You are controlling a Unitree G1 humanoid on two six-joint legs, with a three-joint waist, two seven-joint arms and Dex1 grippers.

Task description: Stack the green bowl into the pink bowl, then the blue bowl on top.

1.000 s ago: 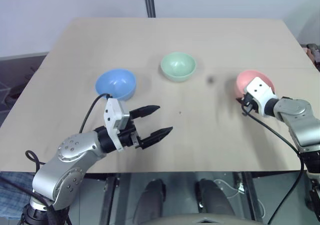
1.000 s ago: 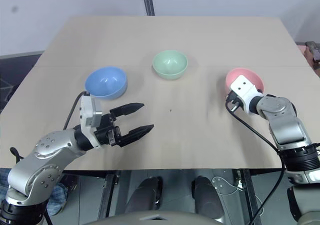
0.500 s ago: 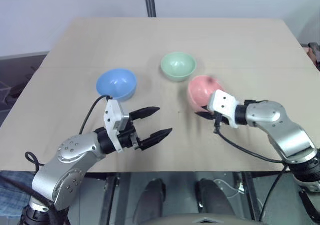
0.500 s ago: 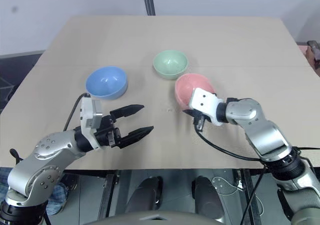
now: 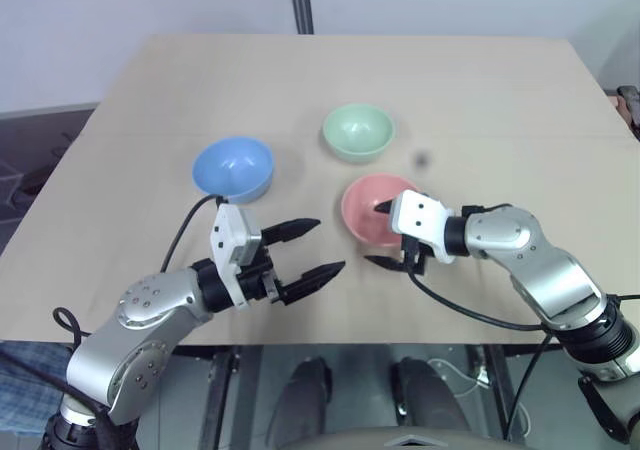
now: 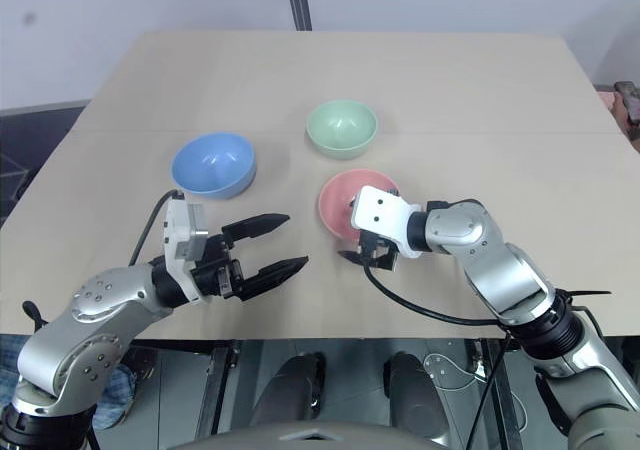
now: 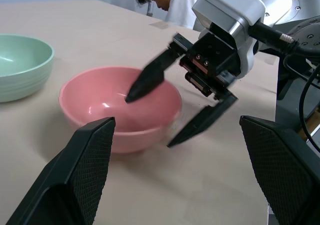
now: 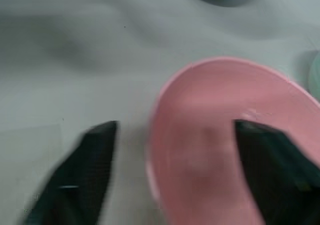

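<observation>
Light wooden table [image 5: 480,80] before a pale wall, three bowls on it and both grippers near its front edge.

The table carries everything. Largest of the moving parts, the right gripper [image 5: 380,235] reaches in from the front right, its two fingers spread wide and astride the near wall of the pink bowl [image 5: 366,210], one finger inside the bowl and the other outside on the table; nothing is pinched. The left gripper [image 5: 308,249] hangs at the front left, its fingers released and parted, grasping nothing. The pink bowl sits upright near the middle of the table, toward the front edge. The green bowl [image 5: 357,132] stands just behind it, toward the far edge. The blue bowl [image 5: 233,168] stands to the left, apart from both. A person [image 7: 167,0] shows beyond the table in the left wrist view.
</observation>
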